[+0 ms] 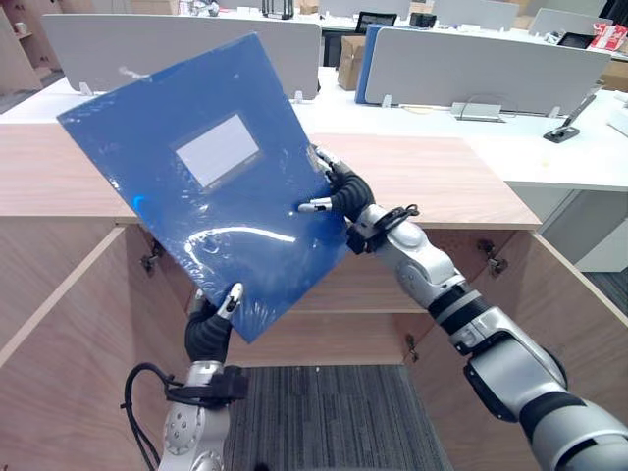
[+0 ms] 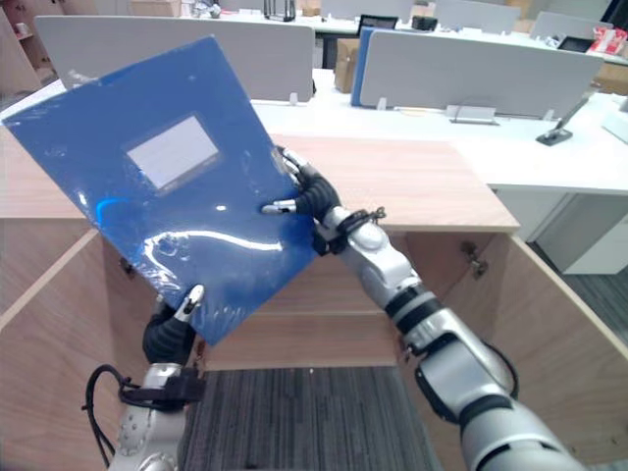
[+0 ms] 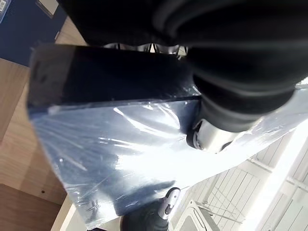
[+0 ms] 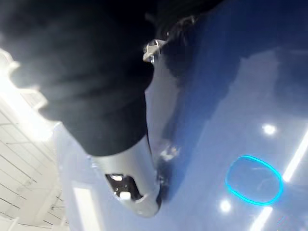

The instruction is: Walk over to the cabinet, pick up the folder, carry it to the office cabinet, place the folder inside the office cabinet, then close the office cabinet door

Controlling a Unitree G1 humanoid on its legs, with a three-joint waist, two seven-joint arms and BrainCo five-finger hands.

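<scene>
Over the open office cabinet (image 1: 432, 177), the unplaced folder (image 1: 211, 196) is pinched: left hand (image 1: 209, 332) at 6 o'clock, right hand (image 1: 345, 194) at 3.

An open-plan office: long white desks (image 1: 549, 157) stand in rows, split by grey screens (image 1: 481, 64), with a dark monitor (image 1: 376, 20) and a cardboard box (image 1: 350, 61) behind them. Nearer, a wood-grain cabinet (image 1: 432, 177) stands open on grey ribbed carpet (image 1: 324, 412).

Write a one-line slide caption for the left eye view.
Left hand at the lower corner and right hand at the side edge hold a blue folder tilted before an open wooden cabinet.
</scene>
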